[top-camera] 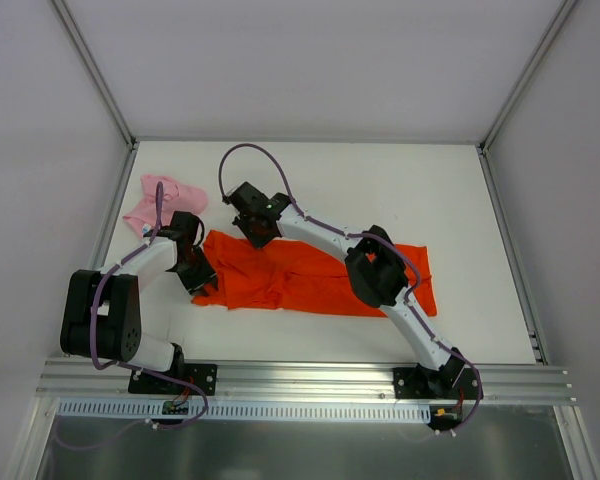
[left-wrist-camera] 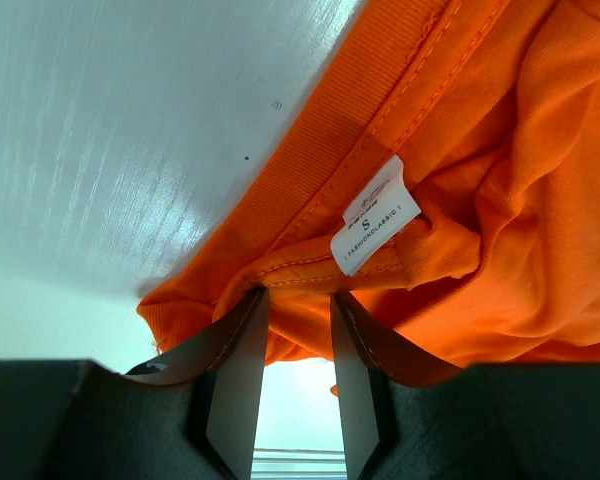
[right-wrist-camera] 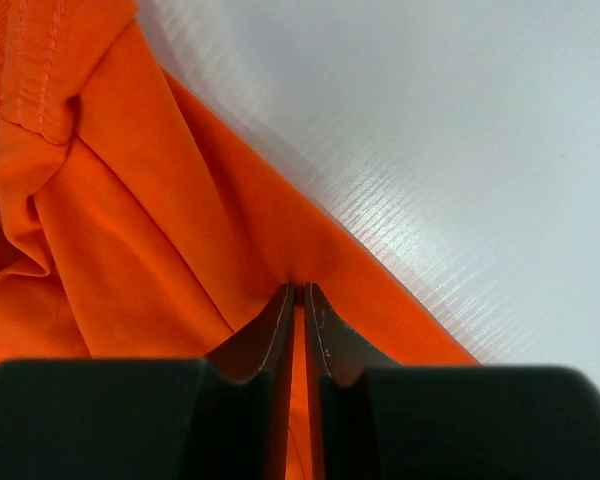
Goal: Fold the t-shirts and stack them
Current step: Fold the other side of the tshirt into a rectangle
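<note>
The orange-red t-shirt (top-camera: 310,278) lies in a long, creased band across the middle of the table. My left gripper (top-camera: 200,270) is at its left end. In the left wrist view its fingers (left-wrist-camera: 298,292) hold a bunched fold of the orange-red t-shirt (left-wrist-camera: 480,200) just below the collar and its white size label (left-wrist-camera: 375,215). My right gripper (top-camera: 258,235) is at the shirt's upper left edge. In the right wrist view its narrow jaws (right-wrist-camera: 300,287) pinch a thin fold of the orange cloth (right-wrist-camera: 130,230). The pale pink t-shirt (top-camera: 162,200) sits crumpled at the far left.
White walls close the table (top-camera: 400,190) at the back and both sides. A metal rail (top-camera: 300,380) runs along the near edge by the arm bases. The right arm's elbow (top-camera: 375,265) hangs over the shirt's right half.
</note>
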`<control>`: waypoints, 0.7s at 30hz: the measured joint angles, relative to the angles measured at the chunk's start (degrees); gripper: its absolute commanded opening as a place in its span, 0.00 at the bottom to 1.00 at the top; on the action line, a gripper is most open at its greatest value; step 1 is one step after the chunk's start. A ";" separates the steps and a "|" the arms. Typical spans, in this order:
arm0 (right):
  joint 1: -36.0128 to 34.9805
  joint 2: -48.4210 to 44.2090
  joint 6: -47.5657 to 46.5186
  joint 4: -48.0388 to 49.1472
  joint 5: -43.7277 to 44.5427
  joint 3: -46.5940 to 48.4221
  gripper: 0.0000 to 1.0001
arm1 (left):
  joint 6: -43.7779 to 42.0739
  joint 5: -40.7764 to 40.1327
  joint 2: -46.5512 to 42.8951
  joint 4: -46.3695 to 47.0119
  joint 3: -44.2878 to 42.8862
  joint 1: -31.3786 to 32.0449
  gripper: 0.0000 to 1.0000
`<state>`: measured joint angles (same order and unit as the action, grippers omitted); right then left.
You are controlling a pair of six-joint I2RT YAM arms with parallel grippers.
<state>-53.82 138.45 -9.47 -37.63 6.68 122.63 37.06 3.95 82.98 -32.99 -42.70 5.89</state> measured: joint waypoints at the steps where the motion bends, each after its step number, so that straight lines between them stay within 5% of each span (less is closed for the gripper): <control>1: 0.02 0.02 -0.02 0.00 0.00 0.02 0.11 | 0.00 0.00 -0.02 -0.02 0.00 0.00 0.32; 3: 0.00 0.02 -0.04 0.00 0.00 0.09 0.01 | 0.00 -0.02 -0.07 -0.02 0.02 0.00 0.32; 15: 0.22 2.89 -0.04 -0.15 0.59 3.19 0.01 | 0.00 -0.07 -0.28 0.00 0.11 0.00 0.32; 21: 0.28 4.02 -0.04 -0.17 0.59 3.48 0.17 | -0.02 -0.11 -0.37 -0.02 0.13 0.00 0.32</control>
<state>-53.54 142.47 -9.52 -37.80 7.27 126.10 37.04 3.84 82.61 -33.01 -42.57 5.89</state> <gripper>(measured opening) 0.094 0.320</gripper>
